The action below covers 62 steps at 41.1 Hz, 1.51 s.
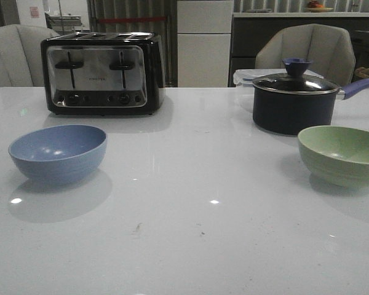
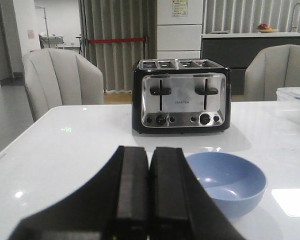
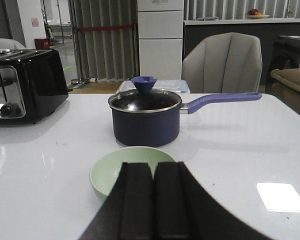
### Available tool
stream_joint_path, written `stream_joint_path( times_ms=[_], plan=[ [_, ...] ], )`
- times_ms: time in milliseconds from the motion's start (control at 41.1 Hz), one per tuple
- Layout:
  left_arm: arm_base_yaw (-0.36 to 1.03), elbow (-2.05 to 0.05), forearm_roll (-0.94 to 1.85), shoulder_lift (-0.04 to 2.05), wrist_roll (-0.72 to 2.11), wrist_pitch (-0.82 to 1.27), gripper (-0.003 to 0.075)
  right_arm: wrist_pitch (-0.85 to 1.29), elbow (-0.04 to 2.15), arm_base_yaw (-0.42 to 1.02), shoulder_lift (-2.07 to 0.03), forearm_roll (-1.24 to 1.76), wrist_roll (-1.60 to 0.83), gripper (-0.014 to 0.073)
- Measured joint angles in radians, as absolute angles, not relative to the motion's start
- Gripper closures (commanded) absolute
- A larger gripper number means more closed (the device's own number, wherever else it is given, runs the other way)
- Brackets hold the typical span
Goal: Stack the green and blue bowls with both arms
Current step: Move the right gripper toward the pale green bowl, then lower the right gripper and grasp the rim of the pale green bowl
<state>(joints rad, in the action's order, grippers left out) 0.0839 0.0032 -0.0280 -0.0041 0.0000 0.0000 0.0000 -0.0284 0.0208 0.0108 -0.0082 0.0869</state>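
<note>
Fingers of both grippers pressed together, empty; right fingers (image 3: 154, 200) hide part of green bowl (image 3: 115, 172).

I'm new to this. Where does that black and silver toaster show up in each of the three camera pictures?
Front view: toaster at upper left, behind the blue bowl.
Left wrist view: toaster in the centre, full face.
Right wrist view: only its end at the left edge.
Shared landmark: the white table.
</note>
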Motion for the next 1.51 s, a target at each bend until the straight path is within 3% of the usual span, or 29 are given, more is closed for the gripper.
stream_joint_path(
  times_ms=[170, 365, 657, 924, 1192, 1241, 1314, 1435, 1508],
  plan=[
    [0.084, -0.045, -0.028, -0.004, 0.000, 0.000, 0.0627, 0.053, 0.052, 0.021, 0.011, -0.008, 0.087, 0.0565],
    [0.084, -0.287, -0.028, 0.014, 0.000, 0.114, 0.0627, 0.198, 0.286, 0.021, -0.007, -0.033, 0.087, 0.0565],
    [0.084, -0.602, -0.028, 0.247, 0.000, 0.403, 0.0627, 0.450, 0.568, 0.021, -0.253, -0.033, 0.087, 0.0565],
    [0.084, -0.630, -0.028, 0.450, 0.000, 0.561, 0.0627, 0.557, 0.594, 0.021, -0.478, -0.033, 0.087, 0.0565],
    [0.084, -0.597, -0.028, 0.580, 0.000, 0.590, 0.0627, 0.611, 0.594, 0.021, -0.646, -0.033, 0.087, 0.0553],
    [0.084, -0.591, -0.028, 0.599, 0.000, 0.590, 0.0611, 0.616, 0.594, 0.021, -0.673, -0.033, 0.087, 0.0521],
    [0.084, -0.591, -0.028, 0.623, 0.000, 0.590, 0.0539, 0.623, 0.594, 0.021, -0.712, -0.033, 0.087, 0.0403],
    [0.084, -0.591, -0.028, 0.647, 0.000, 0.588, 0.0297, 0.624, 0.594, 0.021, -0.763, -0.033, 0.087, 0.0156],
    [0.084, -0.591, -0.028, 0.658, 0.000, 0.588, 0.0210, 0.624, 0.594, 0.021, -0.795, -0.033, 0.087, 0.0072]
  ],
)
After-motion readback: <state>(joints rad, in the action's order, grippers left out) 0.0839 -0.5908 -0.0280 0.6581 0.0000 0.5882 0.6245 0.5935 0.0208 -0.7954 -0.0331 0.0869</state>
